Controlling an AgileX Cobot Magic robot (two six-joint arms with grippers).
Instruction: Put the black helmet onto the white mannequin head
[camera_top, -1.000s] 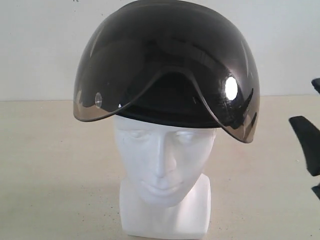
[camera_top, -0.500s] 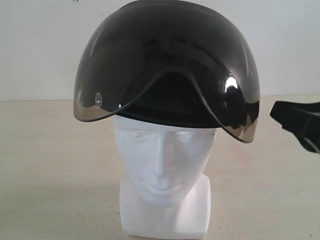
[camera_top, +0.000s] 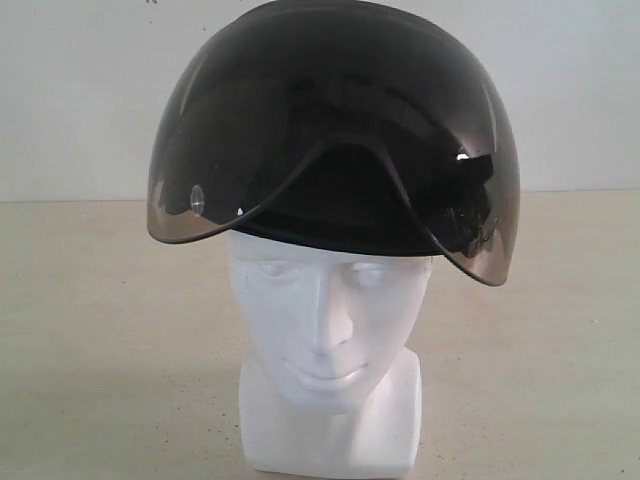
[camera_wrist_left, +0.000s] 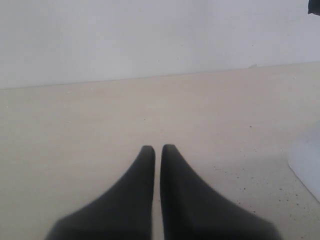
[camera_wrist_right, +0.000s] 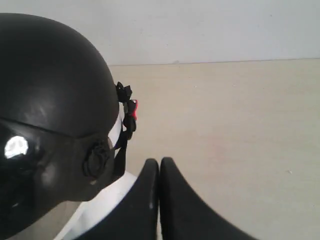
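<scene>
The black helmet (camera_top: 335, 110) sits on top of the white mannequin head (camera_top: 325, 330), its smoky visor (camera_top: 210, 170) raised over the brow and the face showing below. In the right wrist view the helmet (camera_wrist_right: 50, 85) fills one side, with its chin strap (camera_wrist_right: 126, 120) hanging beside the white head (camera_wrist_right: 102, 205). My right gripper (camera_wrist_right: 159, 163) is shut and empty, out to the right of the head, apart from the helmet. My left gripper (camera_wrist_left: 157, 148) is shut with nothing in it, over bare table, the head's base (camera_wrist_left: 307, 165) off to one side. Neither gripper shows in the exterior view.
A beige speckled table (camera_top: 90, 330) runs back to a plain white wall (camera_top: 70, 90). The table edge meets the wall behind the head.
The right gripper, seen at the right edge of the exterior view earlier, has moved out of that view. The helmet and head have not moved.
</scene>
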